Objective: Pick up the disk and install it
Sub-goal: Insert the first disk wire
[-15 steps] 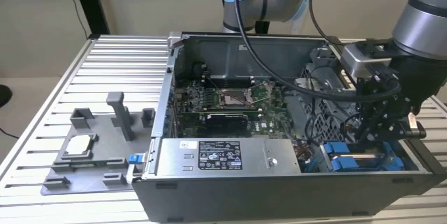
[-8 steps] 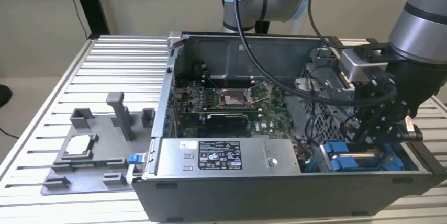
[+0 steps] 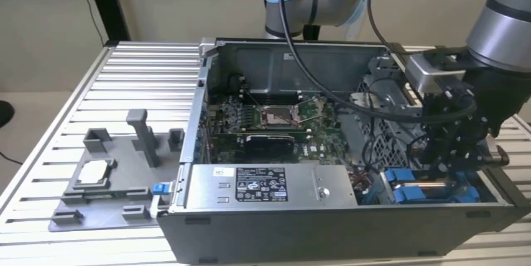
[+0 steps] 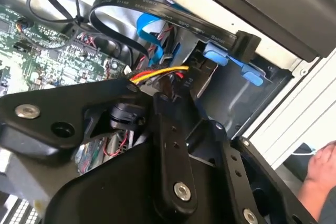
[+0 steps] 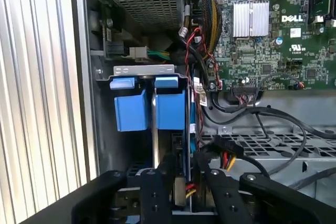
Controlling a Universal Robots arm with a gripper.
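The gripper (image 3: 444, 154) is lowered into the open computer case (image 3: 332, 216) at the corner on the exterior view's right, where the drive bay sits. In the first wrist view its two black fingers (image 5: 157, 192) are seen open around the disk (image 5: 178, 129), which stands on edge between them; the thin silver drive edge and its blue carrier are flanked from both sides. The disk is seated in the drive bay, beside a second blue carrier (image 5: 130, 109) in the neighbouring slot (both blue tabs sit under the same metal bracket (image 5: 144, 70)). In the exterior view the blue carrier ends (image 3: 411, 185) are seen just beneath the gripper.

Around the bay, bundled red, yellow and black wires (image 5: 226, 158) run past the fingers, and a flat black data cable (image 4: 157, 11) is looped above a blue connector (image 4: 231, 61) in the second wrist view. The green motherboard (image 5: 273, 30) lies beyond, with the silver power supply (image 3: 261, 185) along the case front. A grey fixture tray (image 3: 108, 179) holding a small silver chip (image 3: 94, 171) rests on the slatted table (image 3: 141, 86), well apart from the case. A person's hand (image 4: 321, 169) is visible at the edge of the second wrist view.
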